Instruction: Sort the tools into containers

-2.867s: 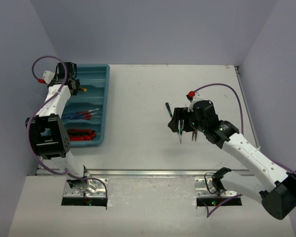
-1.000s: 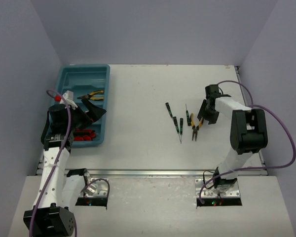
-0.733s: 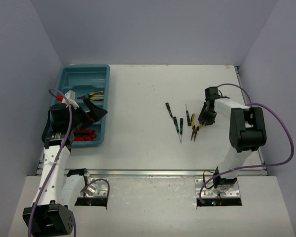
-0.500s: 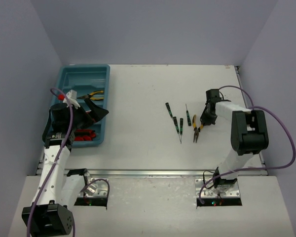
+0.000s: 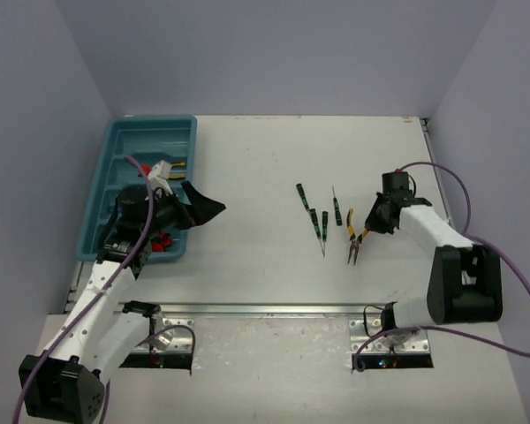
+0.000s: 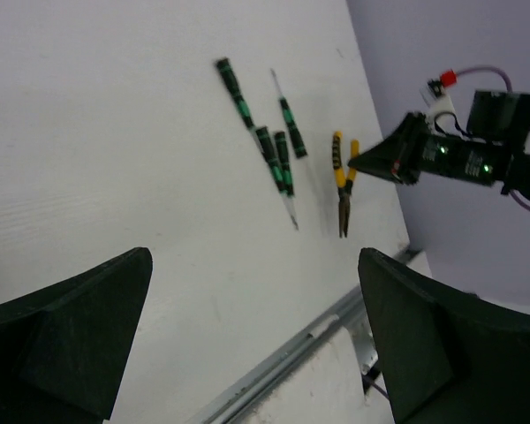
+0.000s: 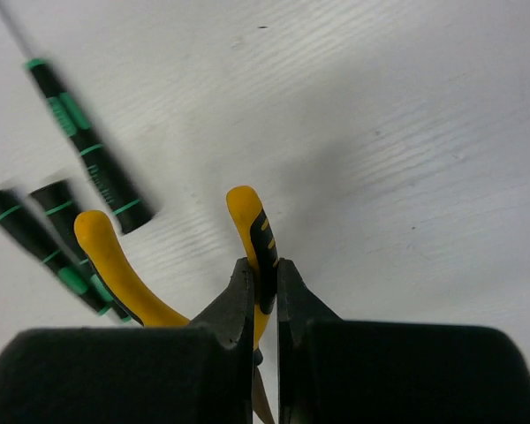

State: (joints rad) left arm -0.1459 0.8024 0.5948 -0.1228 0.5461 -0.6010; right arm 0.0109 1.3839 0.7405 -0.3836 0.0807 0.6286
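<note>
The right tool (image 7: 263, 267) is clenched on one handle of the yellow-handled pliers (image 5: 355, 240), the finger pads pinching that single handle from both sides while the other handle curves free beside it. Taking one slim handle suits narrow pads better than spanning both, and it leaves the nose pointing toward the near edge of the table (image 5: 265, 159). Whether the pliers are already off the surface cannot be told. They are right of the table's middle, well apart from the teal tray (image 5: 150, 132) at the far-left corner, so a long carry across is likely needed.

Just left of the pliers lie four green-and-black screwdrivers (image 5: 314, 223), close together and roughly parallel, none in a compartment yet.

The left tool (image 6: 254, 256) is released, its fingers spread wide with nothing between them. It hangs just past the tray's right-hand wall and looks toward the loose tools, probably placed to fetch one next. The tray holds another yellow pair (image 5: 172, 165) near its far end and red-handled tools (image 5: 159, 243) in its nearest compartment; the arm hides the rest
</note>
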